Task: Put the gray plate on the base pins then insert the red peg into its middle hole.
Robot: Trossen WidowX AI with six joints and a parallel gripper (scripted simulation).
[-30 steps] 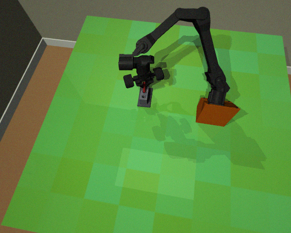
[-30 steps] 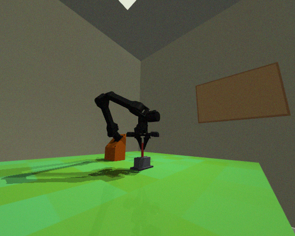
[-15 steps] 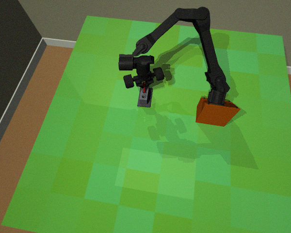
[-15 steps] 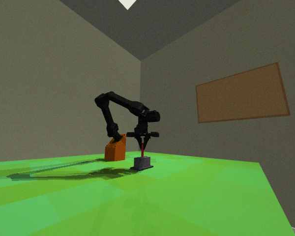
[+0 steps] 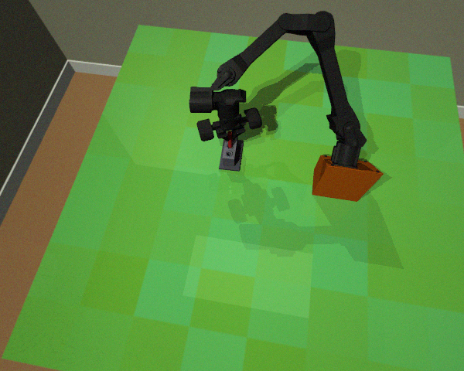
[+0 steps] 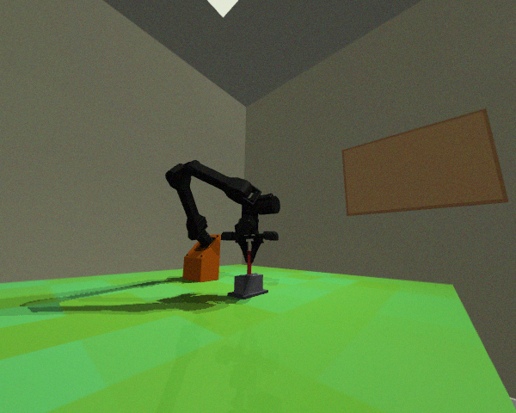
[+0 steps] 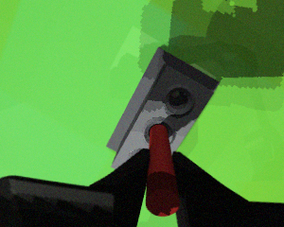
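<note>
Gripper [image 5: 230, 137] [image 6: 249, 258] [image 7: 160, 157] grips red peg [image 5: 230, 140] [image 6: 249, 262] [image 7: 161, 165]; its lower end meets plate's [image 5: 226, 154] [image 6: 248, 276] [image 7: 150, 114] middle hole.

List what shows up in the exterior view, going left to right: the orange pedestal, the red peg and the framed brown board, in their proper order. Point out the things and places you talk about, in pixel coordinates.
Orange pedestal [image 6: 195, 269], red peg [image 5: 230, 140] [image 6: 248, 262] [image 7: 161, 163], framed brown board [image 6: 426, 166].

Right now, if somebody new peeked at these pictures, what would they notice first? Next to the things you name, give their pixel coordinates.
Probably the big black arm [image 5: 264, 44] [image 6: 211, 175], bent high over the bright green tabletop [image 5: 284, 343] [image 6: 249, 355]. Next, the orange block [image 5: 342, 182] [image 6: 200, 267] under its foot. Then the red peg [image 5: 230, 140] [image 6: 249, 262] [image 7: 162, 165], held in the pincer [image 5: 230, 134] [image 6: 249, 256] [image 7: 160, 157] above the little gray base [image 5: 226, 162] [image 6: 248, 285] [image 7: 133, 111].
</note>
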